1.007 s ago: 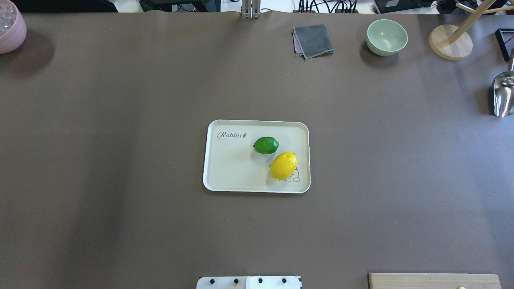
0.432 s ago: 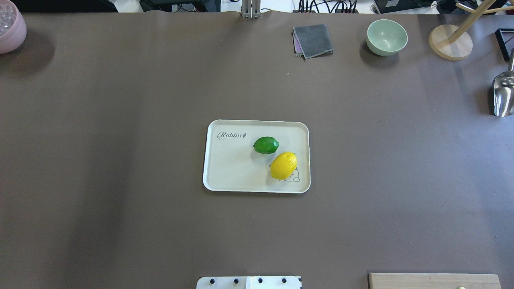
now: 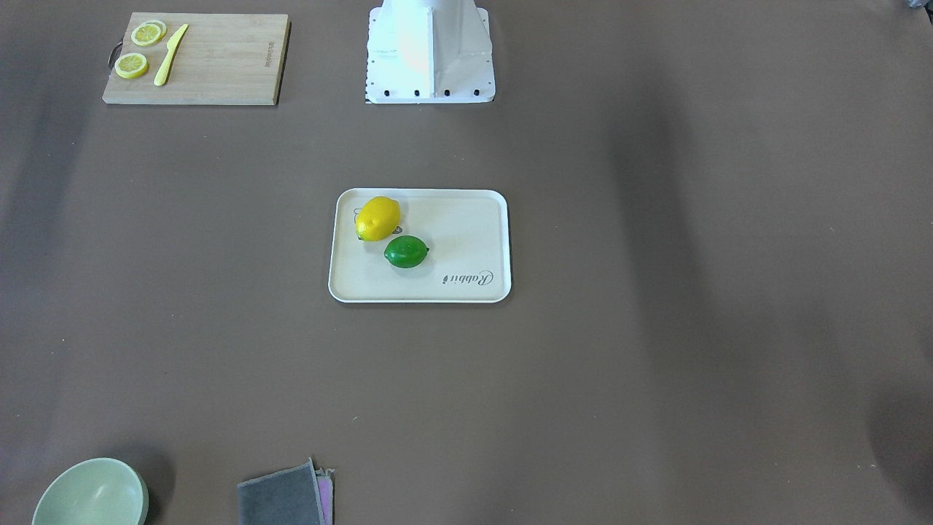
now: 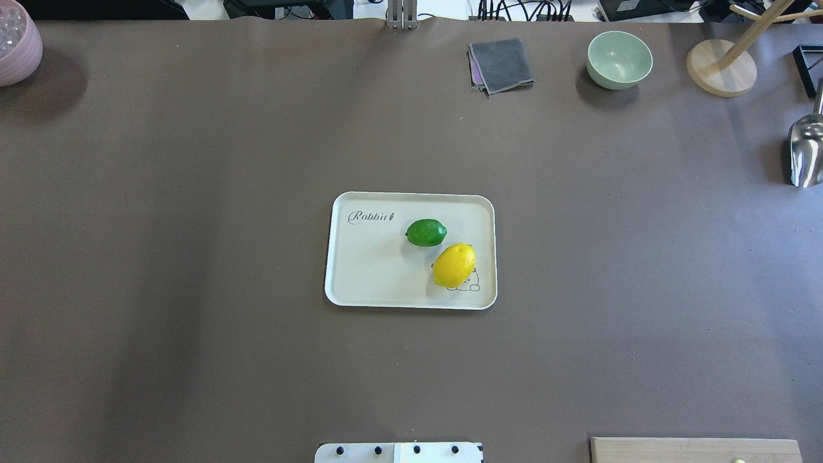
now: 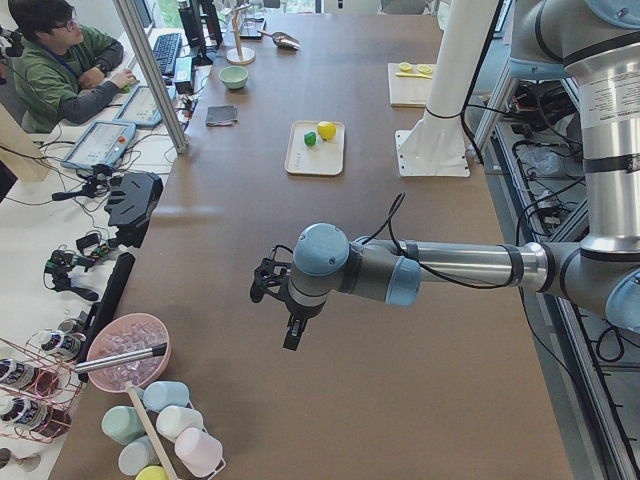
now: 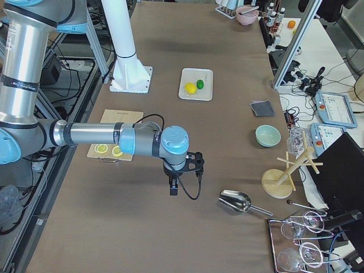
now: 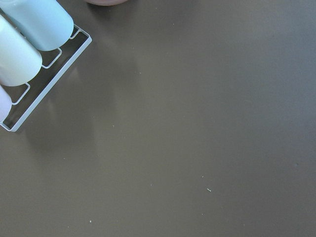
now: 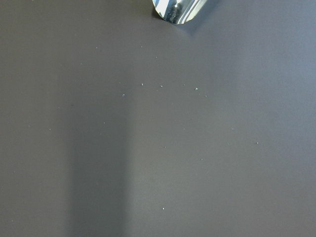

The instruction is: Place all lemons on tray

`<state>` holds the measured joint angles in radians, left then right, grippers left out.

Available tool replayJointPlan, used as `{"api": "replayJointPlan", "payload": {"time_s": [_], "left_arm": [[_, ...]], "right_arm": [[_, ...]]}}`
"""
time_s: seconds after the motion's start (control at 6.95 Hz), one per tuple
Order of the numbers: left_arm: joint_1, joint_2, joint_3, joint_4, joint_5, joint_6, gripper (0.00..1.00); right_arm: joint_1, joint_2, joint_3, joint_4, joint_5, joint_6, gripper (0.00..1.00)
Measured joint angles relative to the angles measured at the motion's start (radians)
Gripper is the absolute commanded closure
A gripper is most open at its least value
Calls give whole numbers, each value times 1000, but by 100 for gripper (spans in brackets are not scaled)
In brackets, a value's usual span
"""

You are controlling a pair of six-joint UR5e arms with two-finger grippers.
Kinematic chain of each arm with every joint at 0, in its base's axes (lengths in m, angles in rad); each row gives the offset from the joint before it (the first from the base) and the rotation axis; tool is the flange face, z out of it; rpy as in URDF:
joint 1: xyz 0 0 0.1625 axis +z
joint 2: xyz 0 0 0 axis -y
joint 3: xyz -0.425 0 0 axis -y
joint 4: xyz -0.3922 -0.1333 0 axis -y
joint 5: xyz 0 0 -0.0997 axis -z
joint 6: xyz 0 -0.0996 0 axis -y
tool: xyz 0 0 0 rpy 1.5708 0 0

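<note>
Cream tray point(image 4: 366, 270), white rim; yellow lemon point(image 4: 454, 265) at 5 o'clock of green lemon point(image 4: 426, 232); brown surface point(image 4: 193, 193).

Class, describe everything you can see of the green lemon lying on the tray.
The green lemon is a whole, glossy, bright green oval with nubbed ends, seemingly plastic. It lies on its side on the floor of the cream tray, near its middle. The yellow lemon sits close beside it; whether they touch cannot be told.

Long brown table point(image 4: 193, 257), cluttered white workbench point(image 5: 25, 225) alongside, aluminium post point(image 5: 150, 70)
</note>
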<state>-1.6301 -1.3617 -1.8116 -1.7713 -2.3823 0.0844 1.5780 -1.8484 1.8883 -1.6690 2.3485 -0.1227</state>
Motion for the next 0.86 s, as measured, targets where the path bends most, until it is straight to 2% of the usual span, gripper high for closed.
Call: {"api": "replayJointPlan", "payload": {"time_s": [0.86], "left_arm": [[3, -2, 0, -2, -1, 0, 1]], "right_arm": [[-1, 0, 13, 0, 0, 2, 0]]}}
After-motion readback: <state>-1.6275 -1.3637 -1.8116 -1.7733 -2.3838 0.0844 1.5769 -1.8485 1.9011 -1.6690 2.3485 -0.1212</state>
